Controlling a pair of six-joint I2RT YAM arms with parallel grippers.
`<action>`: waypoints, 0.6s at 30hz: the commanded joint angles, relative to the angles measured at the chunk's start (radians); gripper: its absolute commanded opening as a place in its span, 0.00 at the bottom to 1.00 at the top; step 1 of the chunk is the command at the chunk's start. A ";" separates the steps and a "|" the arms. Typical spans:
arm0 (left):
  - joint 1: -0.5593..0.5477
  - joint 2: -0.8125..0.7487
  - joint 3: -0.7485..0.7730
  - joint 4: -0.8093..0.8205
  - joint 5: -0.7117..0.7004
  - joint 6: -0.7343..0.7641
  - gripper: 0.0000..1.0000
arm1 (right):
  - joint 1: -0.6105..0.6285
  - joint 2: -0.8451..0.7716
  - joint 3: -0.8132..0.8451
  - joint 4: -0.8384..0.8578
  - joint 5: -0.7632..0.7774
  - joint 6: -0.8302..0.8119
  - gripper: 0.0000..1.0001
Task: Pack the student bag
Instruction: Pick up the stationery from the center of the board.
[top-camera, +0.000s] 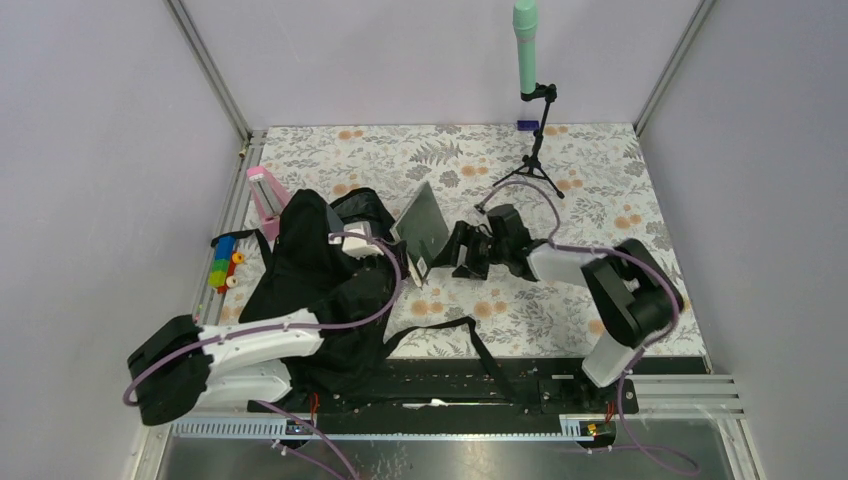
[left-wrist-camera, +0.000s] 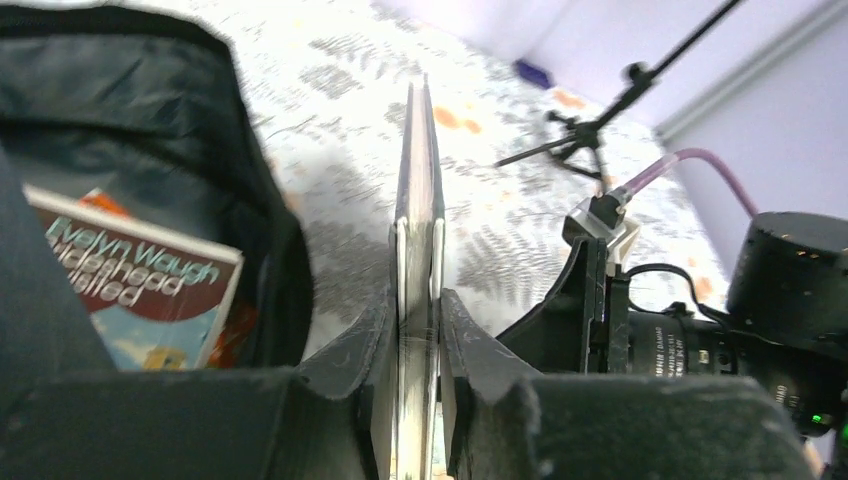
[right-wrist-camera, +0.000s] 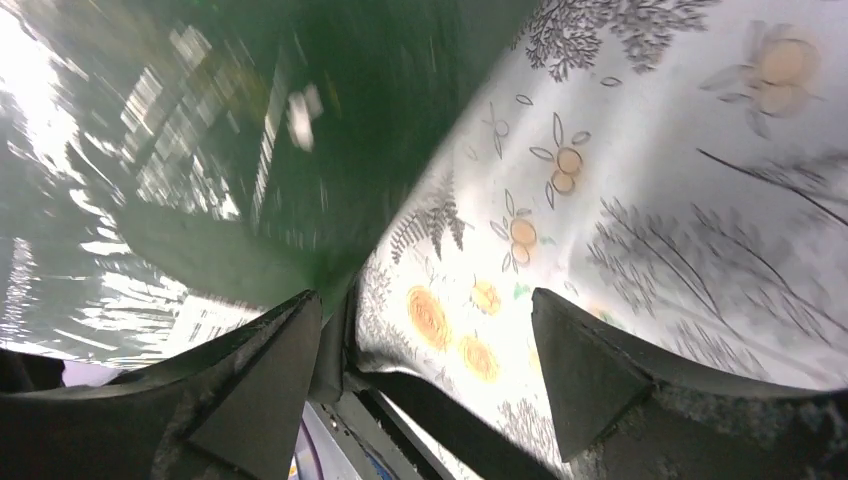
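The black student bag (top-camera: 310, 285) lies at the left of the table with its mouth open toward the middle. In the left wrist view its opening (left-wrist-camera: 150, 130) holds a paperback (left-wrist-camera: 150, 290) with "Evelyn Waugh" on the cover. My left gripper (top-camera: 405, 258) reaches over the bag and is shut on a thin glossy book (top-camera: 425, 225), seen edge-on between the jaws (left-wrist-camera: 418, 200). My right gripper (top-camera: 457, 255) is open just right of that book. In the right wrist view the book's dark green cover (right-wrist-camera: 250, 130) sits by the left finger (right-wrist-camera: 270, 380), not gripped.
A pink object (top-camera: 265, 190) and a toy of coloured building blocks lie left of the bag. A green microphone (top-camera: 526, 40) stands on a tripod (top-camera: 535, 155) at the back. A bag strap (top-camera: 470, 335) trails toward the near edge and also shows in the right wrist view (right-wrist-camera: 450, 410).
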 joint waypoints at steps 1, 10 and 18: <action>-0.006 -0.171 0.026 0.158 0.169 0.167 0.00 | -0.084 -0.244 -0.108 0.004 0.030 -0.066 0.84; 0.025 -0.354 0.143 -0.203 0.542 0.238 0.00 | -0.215 -0.591 -0.165 -0.032 -0.218 -0.332 0.89; 0.028 -0.325 0.183 -0.349 0.797 0.304 0.00 | -0.161 -0.610 -0.233 0.160 -0.440 -0.515 0.90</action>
